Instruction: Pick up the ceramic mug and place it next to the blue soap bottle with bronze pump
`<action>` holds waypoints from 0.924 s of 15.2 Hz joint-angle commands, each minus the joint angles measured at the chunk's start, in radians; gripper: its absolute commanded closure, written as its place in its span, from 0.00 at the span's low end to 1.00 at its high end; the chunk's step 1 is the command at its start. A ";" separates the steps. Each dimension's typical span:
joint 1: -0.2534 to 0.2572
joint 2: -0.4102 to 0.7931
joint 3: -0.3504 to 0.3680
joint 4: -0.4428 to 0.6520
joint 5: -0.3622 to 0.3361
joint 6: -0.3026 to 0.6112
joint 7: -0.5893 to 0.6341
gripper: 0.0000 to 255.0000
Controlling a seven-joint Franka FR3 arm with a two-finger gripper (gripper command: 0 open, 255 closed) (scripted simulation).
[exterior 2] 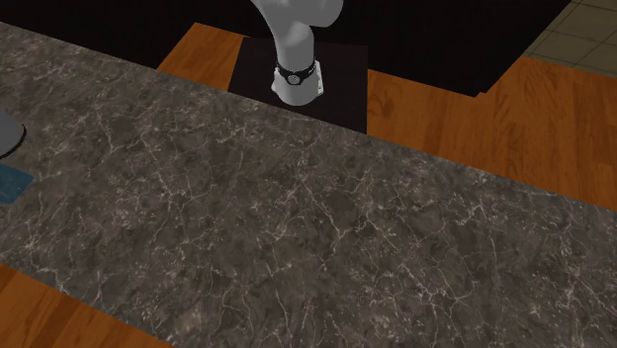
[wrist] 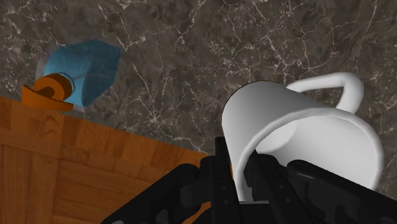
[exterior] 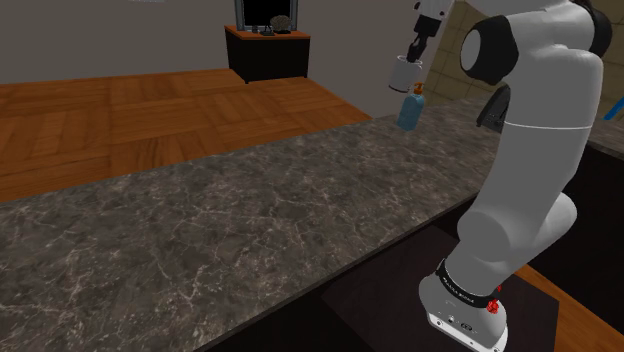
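White mug (wrist: 305, 137) is up in the air, rim pinched tight btw the black gripper (wrist: 245, 175) fingers. Blue soap bottle (wrist: 89, 73) w/ orange-brown pump stands near it, below, by the dark marble counter (wrist: 191, 57) edge.

Surface: a long countertop (exterior: 250, 220) of dark grey stone, laced all over with thin pale veins.
Run: in the shoulder view it crosses from the lower left to the upper right; in the second exterior view it spans the whole width.
Edges: straight, with a wooden floor (exterior: 100, 110) of orange-brown boards along both long sides.
Standing on it: one soap bottle (exterior: 410, 110), blue and see-through, upright.
Bottle's top: a bronze-orange pump (wrist: 48, 92).
Bottle's place: at the far end of the stone in the shoulder view; the wrist view shows it close to the edge that borders the boards.
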State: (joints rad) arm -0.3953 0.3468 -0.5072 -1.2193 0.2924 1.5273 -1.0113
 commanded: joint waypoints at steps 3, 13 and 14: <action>0.012 -0.015 0.000 -0.074 -0.007 0.060 -0.007 1.00; 0.037 -0.039 0.003 -0.242 -0.015 0.205 -0.023 1.00; 0.038 -0.039 0.003 -0.256 -0.015 0.219 -0.025 1.00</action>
State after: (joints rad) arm -0.3574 0.3043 -0.5049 -1.4674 0.2753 1.7342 -1.0351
